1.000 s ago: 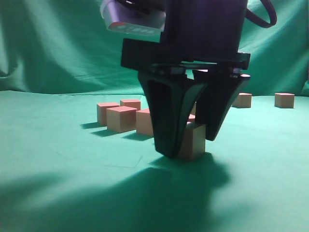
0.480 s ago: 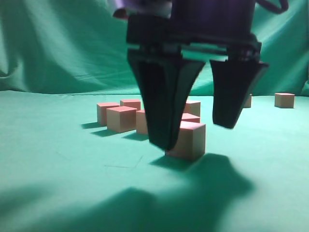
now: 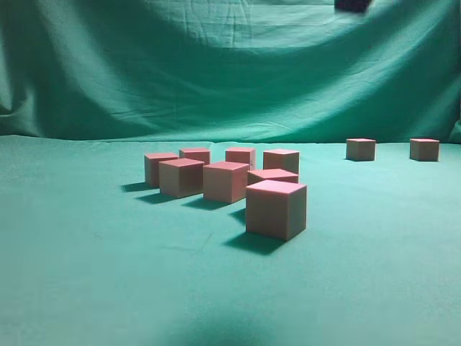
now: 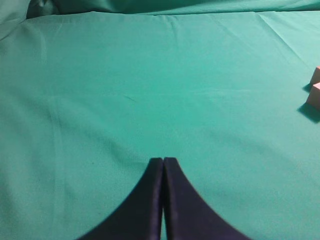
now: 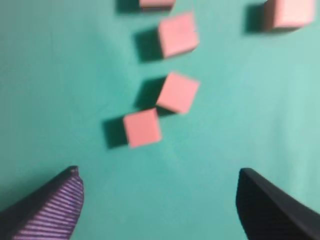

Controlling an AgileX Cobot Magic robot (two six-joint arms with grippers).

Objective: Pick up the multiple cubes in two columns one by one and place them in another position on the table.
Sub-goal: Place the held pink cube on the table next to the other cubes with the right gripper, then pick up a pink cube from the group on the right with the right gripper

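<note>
Several reddish-pink cubes stand on the green table. The nearest cube sits alone in front of the cluster. Two more cubes stand far right, one left of the other. My right gripper is open and empty, high above the table; the right wrist view shows the nearest cube and others below it. Only a dark bit of that arm shows at the top of the exterior view. My left gripper is shut and empty over bare cloth, with two cubes at the view's right edge.
The green cloth backdrop rises behind the table. Bare cloth lies in front of and left of the cluster.
My right gripper opened around the nearest cube, let it go and rose out of the exterior view. The cube stays on the cloth.
</note>
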